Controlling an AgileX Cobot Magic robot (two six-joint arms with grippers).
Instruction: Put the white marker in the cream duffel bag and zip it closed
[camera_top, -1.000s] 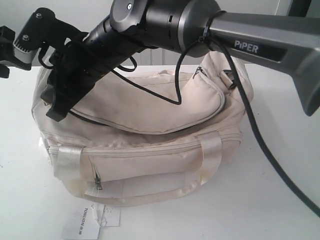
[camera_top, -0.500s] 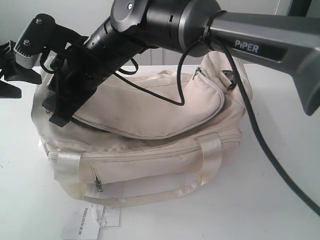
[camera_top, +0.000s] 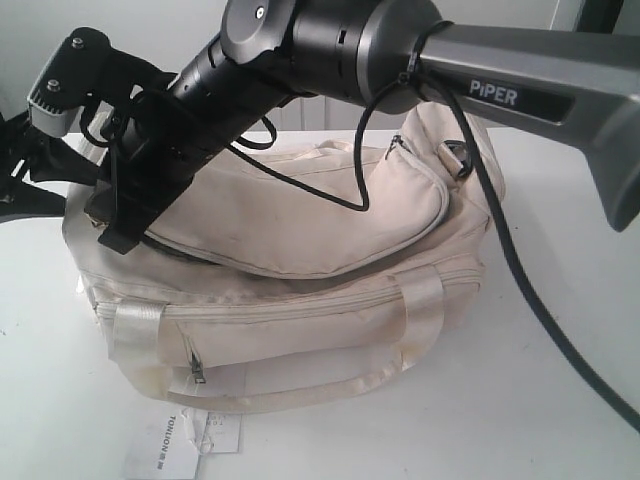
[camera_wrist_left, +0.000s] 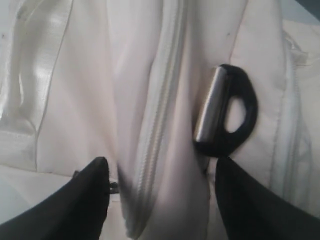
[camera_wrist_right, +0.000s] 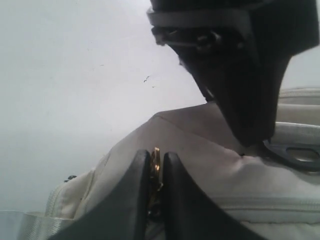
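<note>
Though left jaws apart, right jaws tight on zipper pull (camera_wrist_right: 156, 158): one cream bag (camera_top: 300, 340)

We see bright, even light on the white table (camera_top: 470, 430), with only a soft shadow under the bag (camera_top: 300, 230). The left wrist picture is blurry up close, and a metal ring (camera_wrist_left: 210, 112) shines. The right wrist picture looks hazy; a gold zip pull (camera_wrist_right: 156, 157) glints a little.

Black jointed arm (camera_top: 330, 35), grey link (camera_top: 530, 60) lettered PiPER, looping black cables (camera_top: 522, 280), seemingly black gripper fingers (camera_wrist_right: 127, 200)
</note>
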